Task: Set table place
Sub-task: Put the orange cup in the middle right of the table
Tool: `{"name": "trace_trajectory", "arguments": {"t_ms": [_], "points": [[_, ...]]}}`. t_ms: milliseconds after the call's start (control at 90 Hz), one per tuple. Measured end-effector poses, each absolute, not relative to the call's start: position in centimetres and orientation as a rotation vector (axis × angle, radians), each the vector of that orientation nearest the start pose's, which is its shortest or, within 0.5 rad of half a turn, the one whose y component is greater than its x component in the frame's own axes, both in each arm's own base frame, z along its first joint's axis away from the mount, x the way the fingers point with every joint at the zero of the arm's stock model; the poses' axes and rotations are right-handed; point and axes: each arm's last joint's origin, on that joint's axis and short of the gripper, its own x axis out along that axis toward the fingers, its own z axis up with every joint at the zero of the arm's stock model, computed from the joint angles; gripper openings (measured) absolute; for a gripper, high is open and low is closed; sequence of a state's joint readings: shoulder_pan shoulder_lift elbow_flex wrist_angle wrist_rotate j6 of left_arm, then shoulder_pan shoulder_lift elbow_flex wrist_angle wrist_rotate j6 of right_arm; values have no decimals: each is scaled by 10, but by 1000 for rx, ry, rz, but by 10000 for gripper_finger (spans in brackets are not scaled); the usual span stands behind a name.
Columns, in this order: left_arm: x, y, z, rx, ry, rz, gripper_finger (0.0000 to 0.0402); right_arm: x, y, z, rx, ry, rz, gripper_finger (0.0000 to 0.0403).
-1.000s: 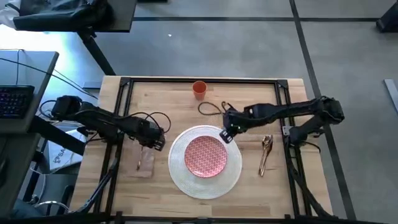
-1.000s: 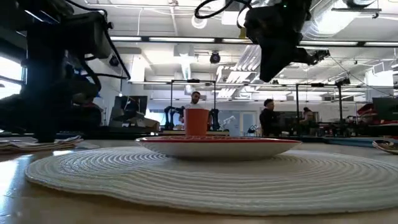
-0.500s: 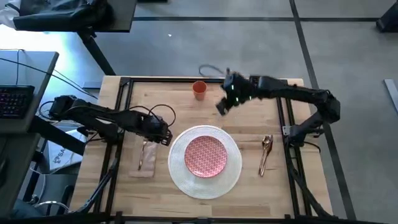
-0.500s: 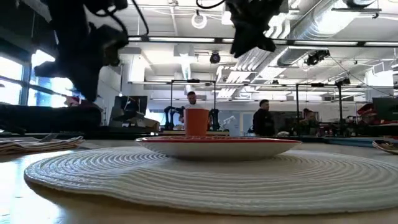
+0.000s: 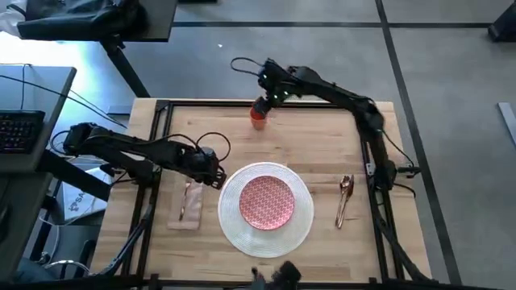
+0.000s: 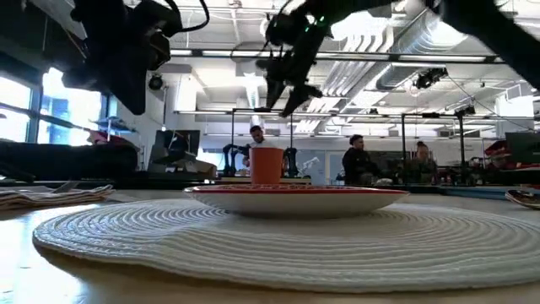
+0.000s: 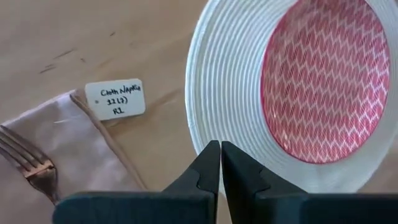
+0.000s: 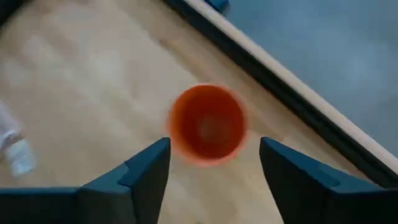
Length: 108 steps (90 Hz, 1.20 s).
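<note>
**Right gripper over the orange cup, left gripper beside the placemat**

At the left we see the left gripper point(image 5: 211, 171), its fingers point(image 7: 211, 163) pressed together and empty, just off the left edge of the white woven placemat point(image 5: 265, 209). Left of it the beige napkin point(image 5: 189, 207) lies on the table point(image 5: 322, 153) with a copper fork point(image 7: 28, 163) on top; a white tag point(image 7: 115, 98) beside the napkin reads "Cloth Napkin", with a second line we cannot read surely and "R1" below. The red-patterned plate point(image 5: 267, 201) sits centred on the placemat.

At the far edge the right gripper point(image 5: 264, 100) hangs above the orange cup point(image 5: 258, 118); its wrist view shows the fingers point(image 8: 148, 168) spread wide with the cup point(image 8: 208, 124) between them, untouched.

To the right of the placemat lies copper cutlery point(image 5: 344, 197).

The butcher-block top has a black frame. Beyond it we see a workshop with ceiling lights and several people standing far off.
</note>
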<state>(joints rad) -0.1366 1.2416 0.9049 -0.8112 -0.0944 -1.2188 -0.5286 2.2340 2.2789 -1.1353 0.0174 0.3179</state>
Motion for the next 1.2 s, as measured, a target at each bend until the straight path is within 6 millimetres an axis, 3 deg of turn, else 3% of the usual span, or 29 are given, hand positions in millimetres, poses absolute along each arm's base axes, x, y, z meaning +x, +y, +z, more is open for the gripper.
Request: {"name": "trace_trajectory", "arguments": {"t_ms": [156,289,478,622,844,922,1011,1200], "points": [[223,-32,241,-945,1003,638,0,408,-263,261,675,1041,-675,237],[223,-32,241,-946,1004,635,0,408,-266,232,740,1119,-654,225],[223,-32,241,-939,996,642,0,413,-265,217,725,1156,-648,192],[223,-32,241,-938,995,644,0,416,-265,211,722,1154,-644,142],[223,-32,241,-938,994,645,0,415,-265,211,704,1164,-620,23],[223,-32,241,-938,995,645,0,408,-265,218,698,1193,-581,7],[223,-32,241,-937,995,643,0,396,-256,241,652,1238,-511,2],[223,-32,241,-920,974,664,0,358,-214,302,503,1408,-244,0]]}}
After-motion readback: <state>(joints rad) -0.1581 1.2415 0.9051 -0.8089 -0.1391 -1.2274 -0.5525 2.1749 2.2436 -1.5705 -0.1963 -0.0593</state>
